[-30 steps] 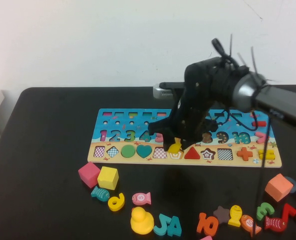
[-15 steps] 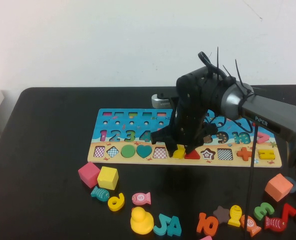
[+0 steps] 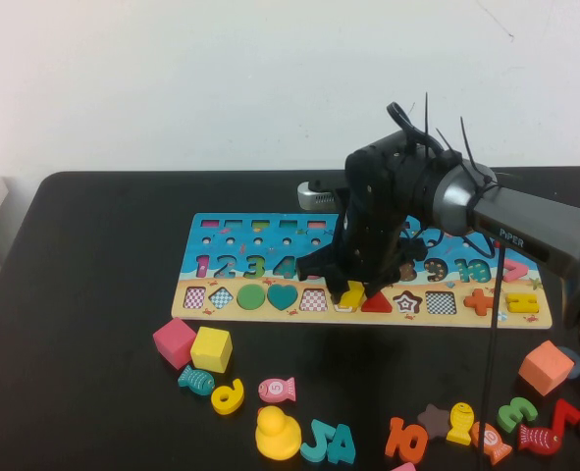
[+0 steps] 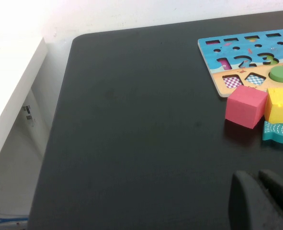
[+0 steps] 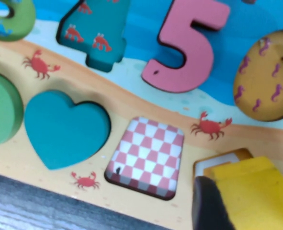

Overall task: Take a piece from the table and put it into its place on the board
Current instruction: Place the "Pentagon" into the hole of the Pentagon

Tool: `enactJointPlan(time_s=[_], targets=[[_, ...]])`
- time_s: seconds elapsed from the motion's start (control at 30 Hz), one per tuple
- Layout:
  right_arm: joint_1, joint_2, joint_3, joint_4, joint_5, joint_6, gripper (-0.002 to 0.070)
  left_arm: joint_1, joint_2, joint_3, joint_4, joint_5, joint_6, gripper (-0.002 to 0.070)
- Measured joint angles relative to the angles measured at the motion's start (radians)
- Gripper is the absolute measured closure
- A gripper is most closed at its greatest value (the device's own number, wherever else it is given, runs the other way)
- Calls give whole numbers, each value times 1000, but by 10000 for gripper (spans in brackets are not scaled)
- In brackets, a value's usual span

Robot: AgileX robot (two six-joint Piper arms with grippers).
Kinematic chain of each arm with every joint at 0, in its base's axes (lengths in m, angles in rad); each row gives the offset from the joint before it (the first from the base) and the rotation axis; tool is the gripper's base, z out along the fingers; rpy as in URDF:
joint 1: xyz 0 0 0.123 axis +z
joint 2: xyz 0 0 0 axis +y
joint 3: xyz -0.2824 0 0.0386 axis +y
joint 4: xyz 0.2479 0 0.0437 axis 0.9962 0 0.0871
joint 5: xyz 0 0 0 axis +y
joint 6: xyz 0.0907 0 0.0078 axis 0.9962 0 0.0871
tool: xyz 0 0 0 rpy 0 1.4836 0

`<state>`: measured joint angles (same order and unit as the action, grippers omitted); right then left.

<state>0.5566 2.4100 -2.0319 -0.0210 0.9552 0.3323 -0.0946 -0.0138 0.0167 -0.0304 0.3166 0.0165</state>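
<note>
Presently: right gripper, low over the board, fingers clamped on the piece, a flat yellow wooden pentagon. Piece sits tilted above its place, the white-outlined hollow just beside a pink checkered hollow; probably mid-seating, not yet flush. Board: painted wood. Table: matte black. Left gripper: parked near the table's left edge, apparently closed and empty.

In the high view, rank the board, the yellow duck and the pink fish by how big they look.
1. board
2. yellow duck
3. pink fish

The duck sits slightly nearer the camera, but the gap looks real.
</note>
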Motion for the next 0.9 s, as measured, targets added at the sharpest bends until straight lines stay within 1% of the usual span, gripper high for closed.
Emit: enactJointPlan(time_s=[0.57, 0.9], targets=[[0, 0, 0, -15, 0, 0, 310, 0, 0, 0, 0, 0, 0, 676], [0, 4, 0, 50, -23, 0, 310, 0, 0, 0, 0, 0, 0, 676]])
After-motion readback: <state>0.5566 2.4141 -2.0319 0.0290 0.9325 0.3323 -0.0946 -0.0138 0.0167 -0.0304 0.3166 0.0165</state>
